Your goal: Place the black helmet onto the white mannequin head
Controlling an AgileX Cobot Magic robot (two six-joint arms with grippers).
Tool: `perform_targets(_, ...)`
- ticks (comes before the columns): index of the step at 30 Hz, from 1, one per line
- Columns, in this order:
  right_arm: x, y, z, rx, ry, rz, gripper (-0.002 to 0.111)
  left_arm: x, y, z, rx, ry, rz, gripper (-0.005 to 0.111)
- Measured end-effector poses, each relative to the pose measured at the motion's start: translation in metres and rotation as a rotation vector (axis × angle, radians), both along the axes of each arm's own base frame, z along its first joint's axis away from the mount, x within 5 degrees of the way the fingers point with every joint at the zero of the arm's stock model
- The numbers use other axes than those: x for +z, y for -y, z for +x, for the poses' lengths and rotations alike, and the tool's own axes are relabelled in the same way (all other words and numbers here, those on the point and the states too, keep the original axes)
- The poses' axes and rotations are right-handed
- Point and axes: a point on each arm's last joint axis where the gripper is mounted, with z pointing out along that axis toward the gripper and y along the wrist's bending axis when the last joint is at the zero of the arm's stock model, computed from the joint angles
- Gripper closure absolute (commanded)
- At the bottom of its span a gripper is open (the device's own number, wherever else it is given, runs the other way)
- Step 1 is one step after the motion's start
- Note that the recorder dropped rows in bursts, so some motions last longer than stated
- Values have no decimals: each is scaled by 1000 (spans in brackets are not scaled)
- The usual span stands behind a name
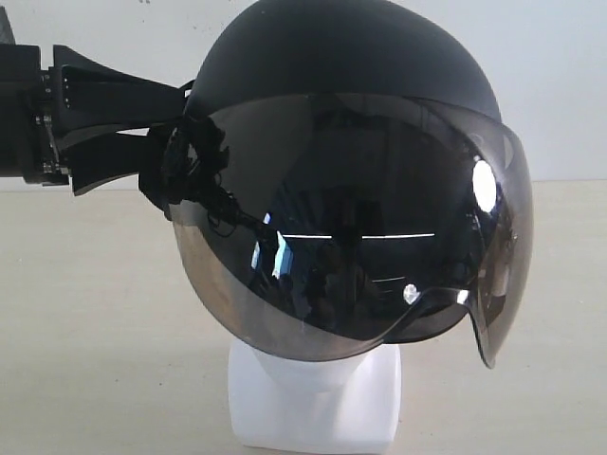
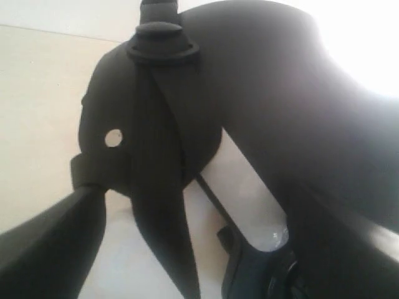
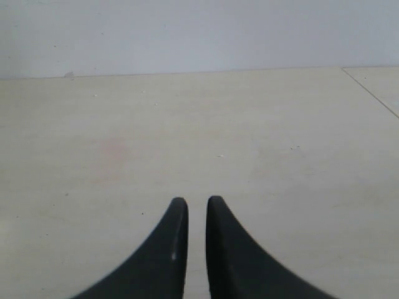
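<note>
The black helmet [image 1: 341, 66] sits upright over the white mannequin head, whose neck and square base [image 1: 313, 408] show below the smoky visor [image 1: 379, 237]. The face is hidden behind the visor. My left gripper [image 1: 171, 123] reaches in from the left at the helmet's side, its fingers spread wide, above and below the dangling strap. The left wrist view shows the helmet's ear flap and strap [image 2: 156, 137] close ahead and one finger [image 2: 50, 249] standing clear of them. My right gripper [image 3: 197, 202] hangs over bare table, shut, nothing between its fingers.
The pale table [image 1: 85, 313] runs around the mannequin base, with a white wall [image 1: 569, 85] behind. The right wrist view shows a seam [image 3: 374, 93] in the table surface.
</note>
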Motion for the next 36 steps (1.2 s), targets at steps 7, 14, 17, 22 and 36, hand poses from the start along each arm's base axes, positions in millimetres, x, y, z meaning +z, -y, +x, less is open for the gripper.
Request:
perform_targets(7,0,0,0,0,0,0,96,1,0,-1,7,-7,3,33)
perform_targets(14,0,0,0,0,0,0,96,0,0,0,12,-22,-1,33)
perform_targets(17,0,0,0,0,0,0,96,0,-1,0,20,-22,5,33)
perform_targets(22,0,0,0,0,0,0,96,-5,-7,6,103,-24,71,33)
perform_targets(36,0,0,0,0,0,0,96,-26,-8,9,89,-65,180,33)
